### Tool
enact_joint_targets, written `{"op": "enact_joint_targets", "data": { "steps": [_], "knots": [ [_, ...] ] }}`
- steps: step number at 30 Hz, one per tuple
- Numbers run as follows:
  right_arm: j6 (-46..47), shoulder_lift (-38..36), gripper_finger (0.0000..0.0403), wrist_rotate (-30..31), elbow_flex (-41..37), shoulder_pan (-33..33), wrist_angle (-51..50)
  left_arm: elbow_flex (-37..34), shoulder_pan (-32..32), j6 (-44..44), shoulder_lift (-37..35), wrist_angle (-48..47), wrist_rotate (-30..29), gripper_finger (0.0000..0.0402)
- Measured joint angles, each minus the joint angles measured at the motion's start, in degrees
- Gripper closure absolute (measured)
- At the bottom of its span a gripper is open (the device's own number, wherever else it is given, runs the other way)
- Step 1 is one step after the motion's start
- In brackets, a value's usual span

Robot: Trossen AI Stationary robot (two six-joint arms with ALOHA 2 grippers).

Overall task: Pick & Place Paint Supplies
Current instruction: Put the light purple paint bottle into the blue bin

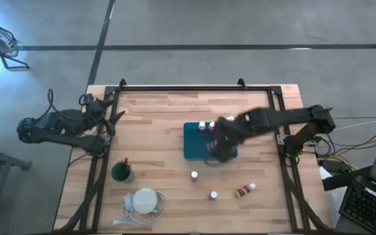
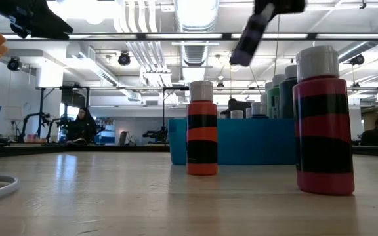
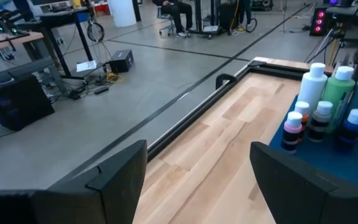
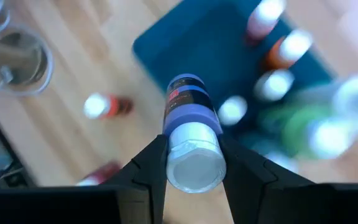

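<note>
Carrying a purple bottle above the tray

Gripping a purple paint bottle (image 4: 190,134) by its white cap, the right hand (image 4: 191,163) hangs over the teal tray (image 1: 193,149) mid-desk. Near the low camera stand a red bottle (image 2: 322,121) and an orange one (image 2: 202,128). Far off at the desk's (image 1: 168,196) edge, the left hand (image 3: 199,180) waits, fingers spread wide.

Robotics lab, exposed ceiling ducts (image 2: 143,46), equipment benches (image 3: 30,37), concrete floor (image 1: 188,26)

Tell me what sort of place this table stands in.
Probably a robotics lab or workshop: a bare concrete floor around the wooden table, exposed ceiling ducts with strip lights, and benches with equipment and seated people behind it.
</note>
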Motion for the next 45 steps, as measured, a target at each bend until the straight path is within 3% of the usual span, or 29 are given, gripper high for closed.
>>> {"op": "enact_joint_targets", "data": {
  "steps": [6,11,22,24,31,45],
  "knots": [
    [-15.82,3.95,0.0290,-2.99,5.54,-11.27,-2.36,0.00,0.02,0.02,0.00,0.42,-0.32,0.0113],
    [-28.16,10.35,0.0290,-3.39,12.50,-17.00,-8.33,0.00,0.00,-0.09,0.00,0.42,-0.31,0.0113],
    [-41.29,25.85,0.0290,-8.36,29.71,-19.15,-16.41,0.00,0.00,-0.76,0.00,0.42,-0.30,0.0113],
    [-41.89,27.16,0.0290,-11.06,30.37,-19.21,-16.49,0.00,0.01,-0.75,0.00,0.41,-0.30,0.0113],
    [-43.14,29.03,0.0290,-11.57,29.48,-19.24,-16.46,0.00,0.02,-0.46,0.00,0.28,-0.30,0.0113],
    [-48.01,29.07,0.0290,-8.71,18.25,-19.31,-13.68,0.00,0.01,-0.39,0.00,0.24,-0.28,0.0113]
  ]
}}
